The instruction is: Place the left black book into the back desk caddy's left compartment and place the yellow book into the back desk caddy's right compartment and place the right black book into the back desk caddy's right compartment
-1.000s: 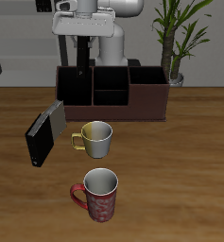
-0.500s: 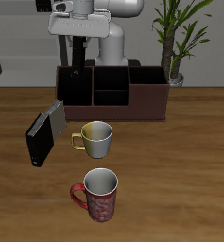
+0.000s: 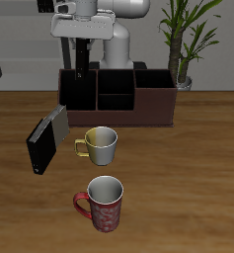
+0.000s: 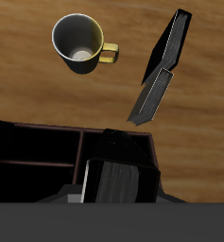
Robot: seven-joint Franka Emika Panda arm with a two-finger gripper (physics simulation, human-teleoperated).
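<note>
Fingers (image 3: pixel 83 61) above the back desk caddy (image 3: pixel 153 111), grip state unclear; two mugs (image 3: pixel 101 145) nearer front.

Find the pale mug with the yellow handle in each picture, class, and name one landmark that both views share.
Exterior view: the pale mug stands in front of the desk caddy, beyond the red patterned mug.
Wrist view: the same mug shows from above, apart from the caddy.
Shared landmark: the two leaning books beside it.

You're working at a wooden table (image 3: pixel 188 188) with a warm brown grain. Behind it you have a potted plant (image 3: pixel 185 40) against a pale wall (image 3: pixel 20 30).
</note>
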